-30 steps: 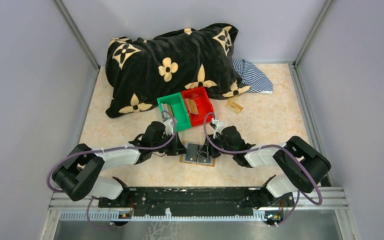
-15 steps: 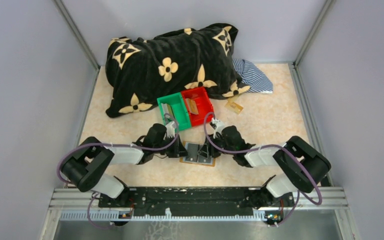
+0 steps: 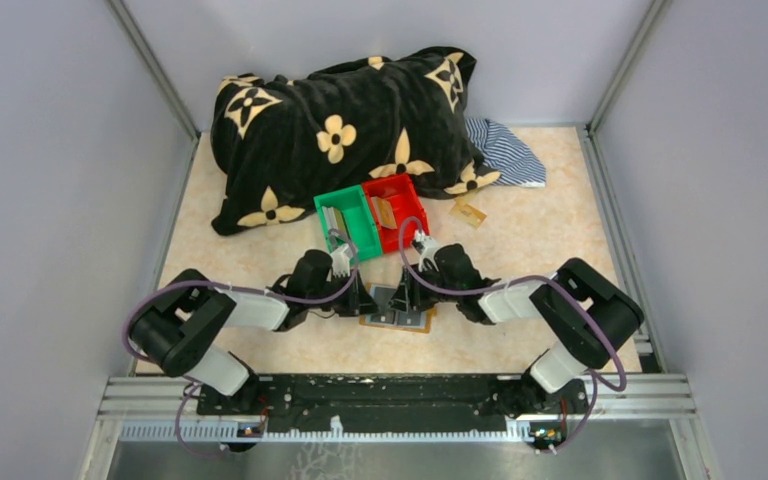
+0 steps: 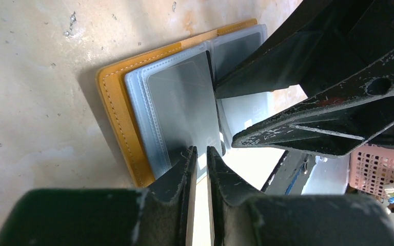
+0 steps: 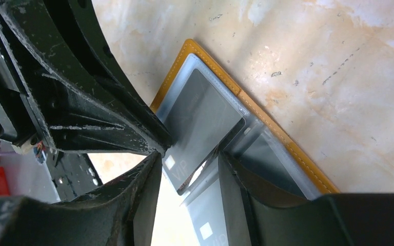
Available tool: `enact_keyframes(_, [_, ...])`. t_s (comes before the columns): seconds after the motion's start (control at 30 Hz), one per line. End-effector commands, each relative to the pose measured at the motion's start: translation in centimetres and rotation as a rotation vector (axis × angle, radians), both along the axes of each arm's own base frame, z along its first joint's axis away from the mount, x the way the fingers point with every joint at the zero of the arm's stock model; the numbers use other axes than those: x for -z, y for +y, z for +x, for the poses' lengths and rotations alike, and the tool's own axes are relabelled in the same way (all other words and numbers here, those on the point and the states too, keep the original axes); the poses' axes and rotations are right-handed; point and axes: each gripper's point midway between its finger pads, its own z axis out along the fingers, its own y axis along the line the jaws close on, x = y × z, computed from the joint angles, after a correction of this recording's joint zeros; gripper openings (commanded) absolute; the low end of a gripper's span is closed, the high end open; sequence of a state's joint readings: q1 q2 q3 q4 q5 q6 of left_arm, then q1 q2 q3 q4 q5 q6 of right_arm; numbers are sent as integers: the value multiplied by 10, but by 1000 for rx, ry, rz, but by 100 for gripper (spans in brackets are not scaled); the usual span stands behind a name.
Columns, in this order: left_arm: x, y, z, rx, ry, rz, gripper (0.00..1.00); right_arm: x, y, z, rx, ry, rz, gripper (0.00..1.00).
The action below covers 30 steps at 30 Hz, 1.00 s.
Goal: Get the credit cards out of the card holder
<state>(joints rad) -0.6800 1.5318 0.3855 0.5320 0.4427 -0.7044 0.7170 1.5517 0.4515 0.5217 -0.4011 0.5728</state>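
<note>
The card holder point(image 3: 397, 310) lies open on the table between my two grippers, with a tan leather rim point(image 4: 114, 110) and grey clear pockets. A grey card marked VIP point(image 5: 197, 120) sticks partway out of a pocket of the holder point(image 5: 272, 115). My right gripper point(image 5: 191, 156) is open, with its fingers on either side of that card's free corner. My left gripper point(image 4: 200, 151) is shut to a thin gap, its tips at the near edge of a pocket that holds a grey card point(image 4: 184, 100). Both grippers meet over the holder in the top view, the left point(image 3: 365, 298) and the right point(image 3: 407, 296).
A green bin point(image 3: 348, 225) and a red bin point(image 3: 400, 208) stand just behind the holder, with cards inside. One tan card point(image 3: 469, 212) lies loose to their right. A black flowered pillow point(image 3: 340, 130) and a striped cloth point(image 3: 508, 152) lie at the back.
My right arm has shifted slightly left, with its gripper still over the holder. My left arm's elbow has swung right while its gripper stays at the holder's left edge.
</note>
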Motion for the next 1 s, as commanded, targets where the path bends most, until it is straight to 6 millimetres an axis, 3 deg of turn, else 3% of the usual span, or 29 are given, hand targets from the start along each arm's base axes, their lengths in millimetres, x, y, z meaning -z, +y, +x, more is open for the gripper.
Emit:
enact_keyframes(0.0, [35, 21, -17, -11, 80, 112, 20, 22, -14, -5, 39, 89, -104, 48])
enact_keyframes(0.27, [38, 18, -18, 1, 87, 97, 20, 33, -17, -7, 74, 169, -151, 53])
enact_keyframes(0.43, [38, 22, -20, -5, 85, 103, 19, 27, -2, -7, 41, 181, -71, 53])
enact_keyframes(0.5, [39, 23, -21, -9, 87, 105, 19, 34, 1, -11, 24, 205, -54, 53])
enact_keyframes(0.8, [40, 25, -20, -15, 89, 106, 19, 20, 14, -17, -25, 206, 59, 41])
enact_keyframes(0.97, [21, 25, -14, -34, 77, 69, 19, 27, 6, -18, -4, 197, 15, 40])
